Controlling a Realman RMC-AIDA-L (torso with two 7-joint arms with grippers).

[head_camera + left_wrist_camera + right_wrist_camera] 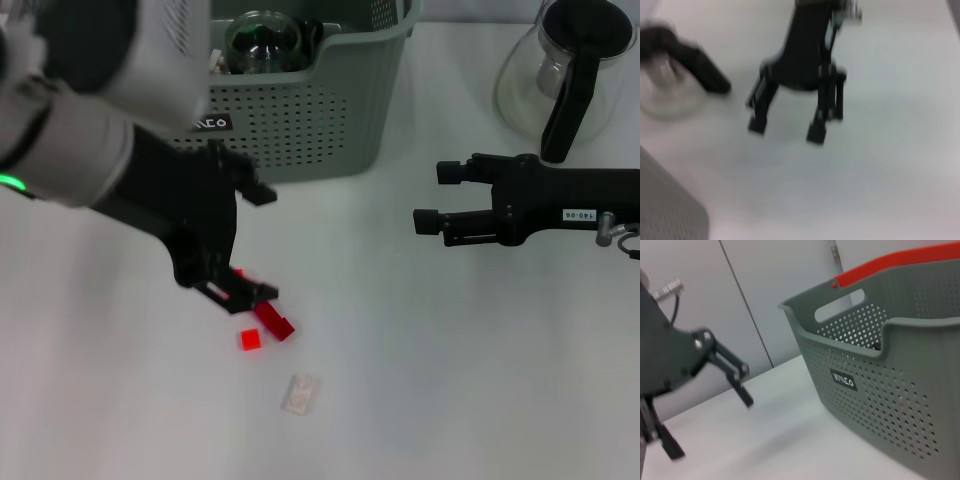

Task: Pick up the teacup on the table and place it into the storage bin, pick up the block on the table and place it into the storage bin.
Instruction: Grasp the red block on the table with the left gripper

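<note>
The grey-green perforated storage bin [300, 110] stands at the back of the table, and its black label also shows in the right wrist view [865, 390]. A clear glass teacup [262, 40] sits inside it. A red block [273, 321] lies on the table with a smaller red cube [250, 340] beside it. My left gripper [262, 243] is open just in front of the bin, its lower fingertip well above the red block with nothing between the fingers; it also appears in the right wrist view [710, 426]. My right gripper [428, 198] hovers open at the right, pointing left, and also shows in the left wrist view [785, 127].
A clear glass pot with a black handle [570, 70] stands at the back right, behind the right arm. A small pale translucent piece [300, 393] lies near the front, below the red blocks. The bin's far rim carries a red band [890, 262].
</note>
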